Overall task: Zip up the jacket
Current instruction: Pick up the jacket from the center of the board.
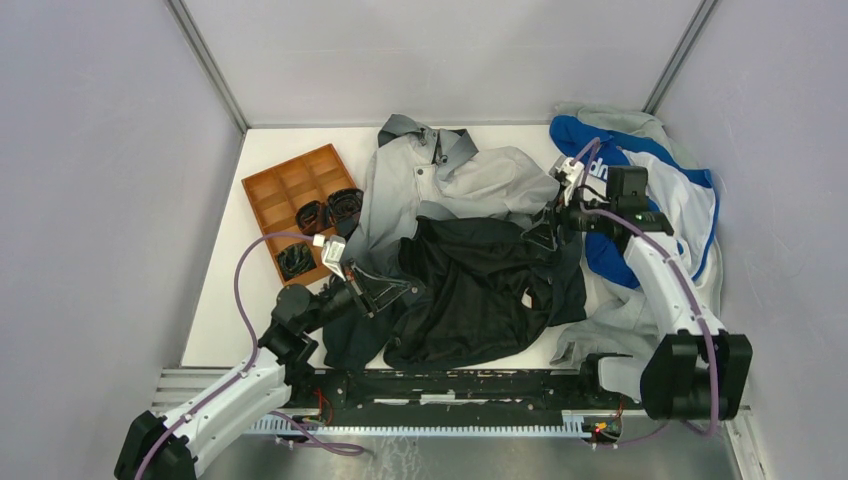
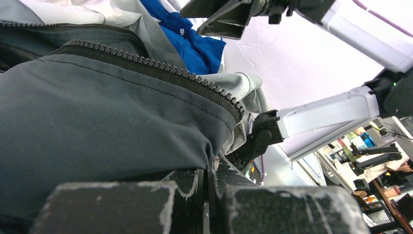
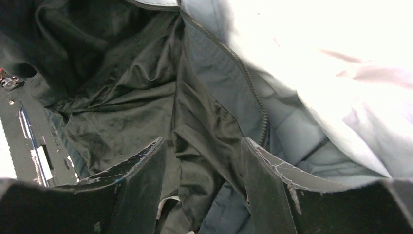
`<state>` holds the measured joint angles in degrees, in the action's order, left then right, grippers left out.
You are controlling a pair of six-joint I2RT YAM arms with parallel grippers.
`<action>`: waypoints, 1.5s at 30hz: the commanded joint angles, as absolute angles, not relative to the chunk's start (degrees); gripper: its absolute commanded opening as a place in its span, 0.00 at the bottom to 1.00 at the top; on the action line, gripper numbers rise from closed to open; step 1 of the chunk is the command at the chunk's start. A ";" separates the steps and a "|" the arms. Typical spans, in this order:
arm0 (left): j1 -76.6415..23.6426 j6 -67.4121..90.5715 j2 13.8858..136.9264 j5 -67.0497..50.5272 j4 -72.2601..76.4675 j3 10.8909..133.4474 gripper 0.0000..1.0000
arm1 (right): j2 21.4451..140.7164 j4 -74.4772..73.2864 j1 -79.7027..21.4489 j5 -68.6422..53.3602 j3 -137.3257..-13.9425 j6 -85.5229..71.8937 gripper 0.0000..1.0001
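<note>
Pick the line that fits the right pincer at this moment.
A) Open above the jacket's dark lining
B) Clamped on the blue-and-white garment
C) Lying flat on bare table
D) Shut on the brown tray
A: the right wrist view shows the right pincer with its jaws standing apart, and the black lining of the jacket lies loose beneath them.

Robotics lab — grey-walled test cell (image 1: 100, 150), white table (image 1: 225, 300), cluttered workbenches (image 2: 375, 161) beyond

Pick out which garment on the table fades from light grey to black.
The jacket in the middle: pale grey at its far end, black toward the arms' bases. The blue-and-white garment on the right shows no such fade.
</note>
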<state>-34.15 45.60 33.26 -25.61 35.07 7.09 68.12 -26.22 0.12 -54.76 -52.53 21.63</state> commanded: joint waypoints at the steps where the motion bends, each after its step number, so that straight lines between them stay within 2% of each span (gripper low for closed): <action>1: -34.20 46.85 33.31 -24.70 35.80 8.78 0.02 | 74.65 -41.04 3.74 -55.31 -59.48 29.86 0.61; 7: -34.28 46.80 33.32 -24.83 35.43 8.96 0.02 | 77.70 -43.61 7.78 -56.20 -59.84 31.13 0.59; 14: -34.19 46.77 33.13 -24.52 34.94 8.96 0.02 | 79.16 -44.32 8.61 -48.95 -60.35 35.04 0.59; 23: -34.20 46.65 33.06 -24.34 34.23 8.96 0.02 | 87.53 -49.30 8.61 -41.72 -69.20 45.18 0.59; 31: -34.26 46.73 32.21 -23.97 32.68 9.25 0.02 | 97.78 -54.22 8.44 -42.28 -75.77 48.51 0.59; 45: -34.26 46.85 32.64 -23.55 32.59 9.39 0.02 | 103.71 -53.23 6.64 -43.30 -75.08 47.20 0.60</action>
